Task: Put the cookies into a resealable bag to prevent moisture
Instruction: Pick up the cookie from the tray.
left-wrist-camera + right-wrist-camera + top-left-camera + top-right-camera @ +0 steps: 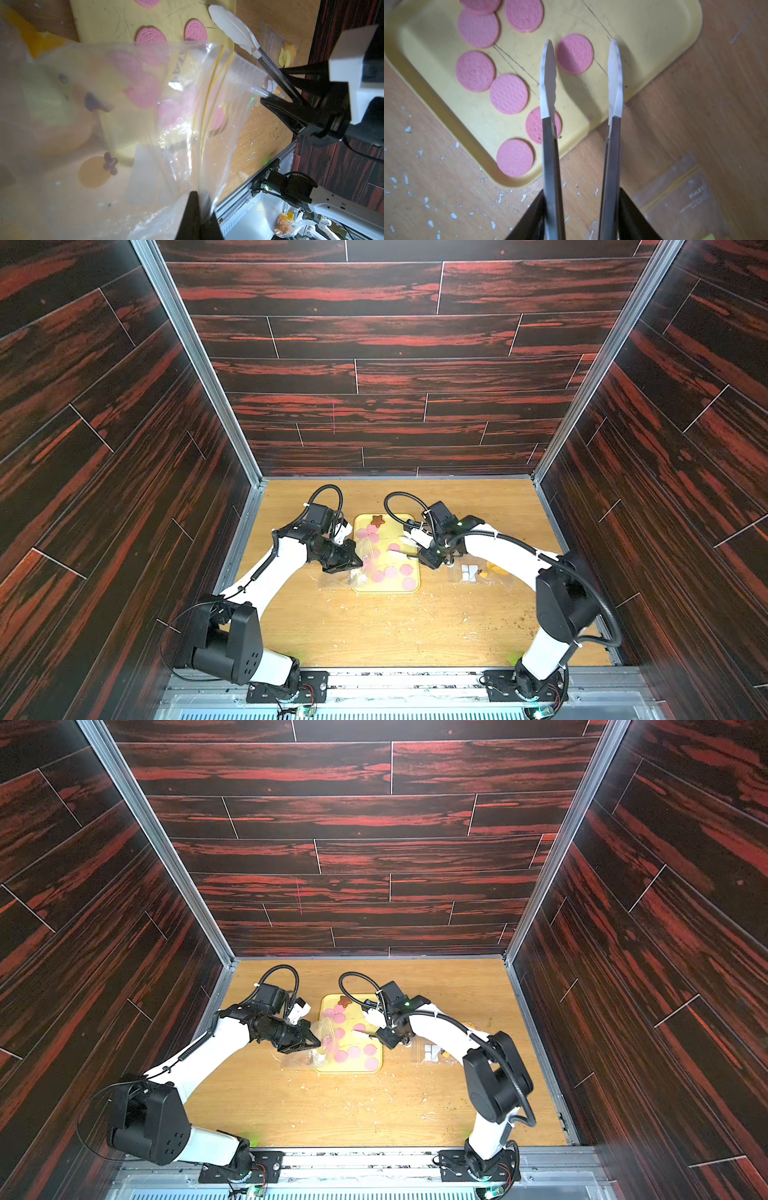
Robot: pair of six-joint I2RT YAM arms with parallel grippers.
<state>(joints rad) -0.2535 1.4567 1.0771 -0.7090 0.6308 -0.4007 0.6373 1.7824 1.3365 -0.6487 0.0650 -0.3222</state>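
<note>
The left gripper (199,220) pinches the zip edge of the clear bag (145,124), which hangs over the tray's (643,31) near left part. The right gripper (581,218) clasps tongs (549,145); their white tips stand apart above the tray, with one pink cookie (574,54) seen between them. The other cookies (508,94) lie on the tray, some seen through the bag, and the brown star (377,520) lies at its far end. A second bag (685,197) lies flat on the table (374,635) nearby.
</note>
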